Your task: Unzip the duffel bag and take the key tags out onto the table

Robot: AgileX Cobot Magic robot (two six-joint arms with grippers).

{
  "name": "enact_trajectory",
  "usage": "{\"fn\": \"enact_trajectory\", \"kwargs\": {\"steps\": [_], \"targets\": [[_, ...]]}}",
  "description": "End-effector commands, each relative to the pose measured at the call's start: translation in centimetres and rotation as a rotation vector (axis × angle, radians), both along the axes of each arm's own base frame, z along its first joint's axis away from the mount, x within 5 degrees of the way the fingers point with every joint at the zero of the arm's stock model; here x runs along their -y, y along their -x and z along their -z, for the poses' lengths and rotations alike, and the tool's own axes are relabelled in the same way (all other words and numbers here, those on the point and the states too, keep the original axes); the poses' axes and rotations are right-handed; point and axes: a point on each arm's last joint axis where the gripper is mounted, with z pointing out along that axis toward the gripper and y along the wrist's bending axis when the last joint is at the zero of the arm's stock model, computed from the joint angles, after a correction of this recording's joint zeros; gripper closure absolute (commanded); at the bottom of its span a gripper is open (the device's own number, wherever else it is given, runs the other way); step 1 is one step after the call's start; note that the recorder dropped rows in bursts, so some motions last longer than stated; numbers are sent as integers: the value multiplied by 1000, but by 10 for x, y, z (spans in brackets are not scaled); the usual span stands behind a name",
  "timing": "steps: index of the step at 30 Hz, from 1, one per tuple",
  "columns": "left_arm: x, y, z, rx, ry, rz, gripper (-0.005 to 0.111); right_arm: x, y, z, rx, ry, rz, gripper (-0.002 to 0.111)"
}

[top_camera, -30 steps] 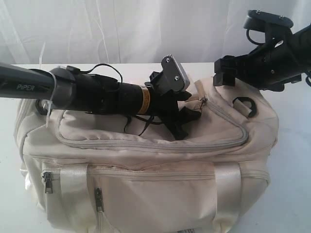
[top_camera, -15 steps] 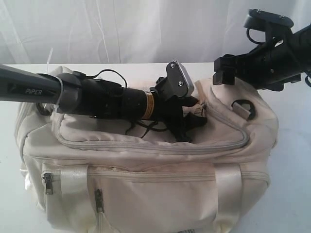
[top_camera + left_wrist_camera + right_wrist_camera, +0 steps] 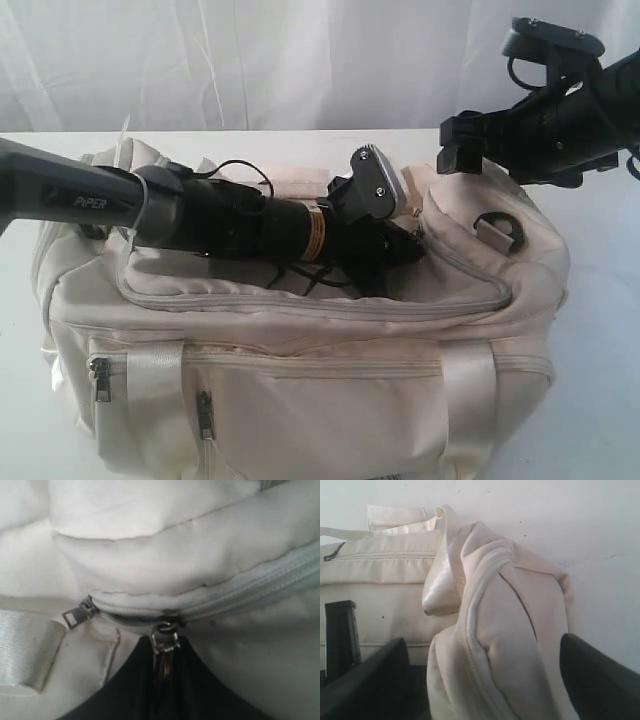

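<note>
Your left gripper [image 3: 165,656] had no spare room: its jaws sat pinched on the zipper pull [image 3: 165,635], a fat fold of the duffel bag [image 3: 190,565] bulged straight ahead of them, and a webbing handle [image 3: 25,650] lay off to one side. Your right gripper [image 3: 482,652] stood wide apart, yet the bag's end filled most of the gap between its jaws; past it, ahead of the fingertips, open table [image 3: 600,540] gave you passage
</note>
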Motion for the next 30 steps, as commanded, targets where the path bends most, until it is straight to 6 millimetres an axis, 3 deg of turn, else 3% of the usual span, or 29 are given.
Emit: {"fn": "enact_trajectory", "kwargs": {"steps": [1, 8, 15, 22, 25, 30], "targets": [[1, 2, -2, 10, -11, 9, 107, 3, -2, 1, 7, 1, 11, 32], [4, 13, -32, 17, 101, 102, 107, -8, 7, 3, 38, 94, -203, 33], [5, 34, -62, -125, 226, 243, 107, -9, 5, 2, 69, 95, -196, 64], [2, 50, -70, -154, 197, 386, 107, -9, 3, 0, 92, 92, -181, 101], [-1, 57, -77, -139, 174, 450, 107, -8, 5, -4, 99, 89, -182, 107], [-5, 63, -92, -148, 164, 451, 107, -7, 6, -9, 132, 104, -183, 108]]}}
